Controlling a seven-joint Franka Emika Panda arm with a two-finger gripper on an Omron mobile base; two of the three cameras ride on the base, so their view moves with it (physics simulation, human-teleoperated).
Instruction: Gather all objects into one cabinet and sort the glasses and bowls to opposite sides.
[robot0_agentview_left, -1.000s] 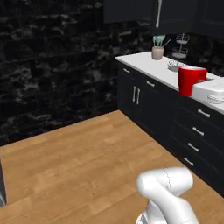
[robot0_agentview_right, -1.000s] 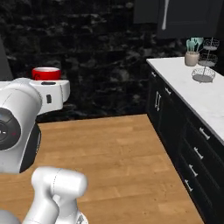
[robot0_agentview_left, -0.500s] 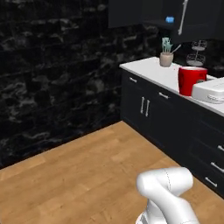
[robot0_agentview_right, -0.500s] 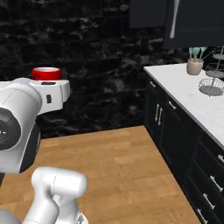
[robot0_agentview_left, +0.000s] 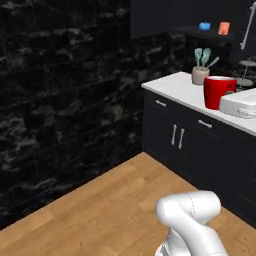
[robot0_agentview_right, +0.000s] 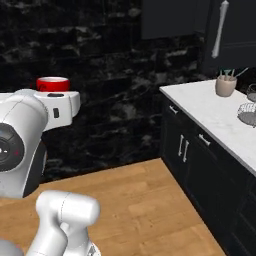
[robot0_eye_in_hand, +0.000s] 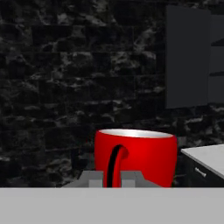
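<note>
My gripper (robot0_eye_in_hand: 114, 176) is shut on the plain red cup (robot0_eye_in_hand: 135, 156); the cup's handle curves down below its rim. In the left base view the red cup (robot0_agentview_left: 218, 91) hangs upright beside my white hand (robot0_agentview_left: 240, 102), in front of the counter. Over my arm in the right base view only the rim of the red cup (robot0_agentview_right: 52, 83) shows. The black wall cabinet (robot0_agentview_left: 150, 17) stands open at the top right, and on its shelf sit a blue cup (robot0_agentview_left: 204, 26) and an orange item (robot0_agentview_left: 224, 28). Its door carries a long silver handle (robot0_agentview_right: 218, 30). The bowl is out of view.
A white counter (robot0_agentview_right: 210, 107) over black drawers runs along the right. On it stand a beige utensil crock (robot0_agentview_left: 200, 75) and a wire basket stand (robot0_agentview_right: 247, 112). A black stone wall (robot0_agentview_left: 65, 80) closes the back, with wooden floor (robot0_agentview_left: 100, 205) in front of it.
The whole picture has shifted as the base drives: the counter and wall cabinet have drawn closer and the cabinet's shelf has come into view. The red cup stays in my gripper.
</note>
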